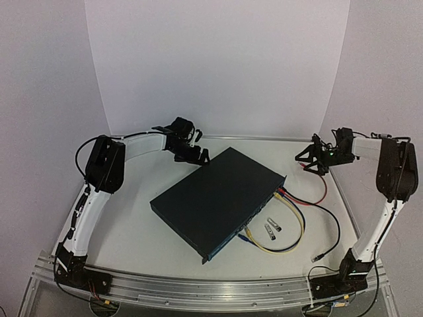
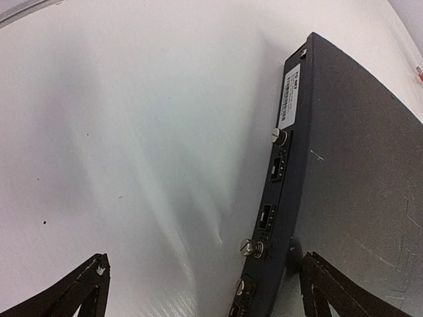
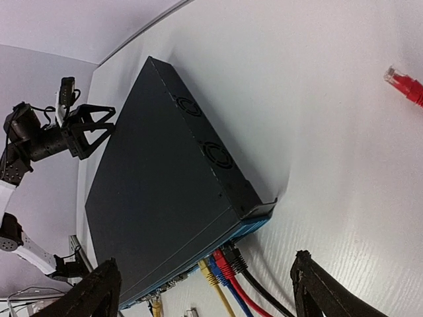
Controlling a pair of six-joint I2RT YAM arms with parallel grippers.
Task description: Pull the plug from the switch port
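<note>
The switch (image 1: 218, 197) is a flat dark box lying slantwise mid-table, and its blue-edged port face (image 3: 254, 221) points to the near right. Black (image 3: 236, 257), red (image 3: 223, 264), blue and yellow (image 3: 209, 272) plugs sit side by side in ports at that face's far end. My right gripper (image 3: 206, 290) hovers open above and beyond that corner, touching nothing. My left gripper (image 2: 205, 294) stands open at the switch's rear face (image 2: 277, 191). One of its fingers (image 2: 337, 290) is over the top panel and the other hangs over the table.
A loose red plug (image 3: 404, 84) lies on the table beyond the switch. Two small silver modules (image 1: 271, 228), a yellow cable loop (image 1: 294, 243) and a black cable end (image 1: 318, 256) lie by the port face. An aluminium rail (image 1: 211, 290) runs along the near edge.
</note>
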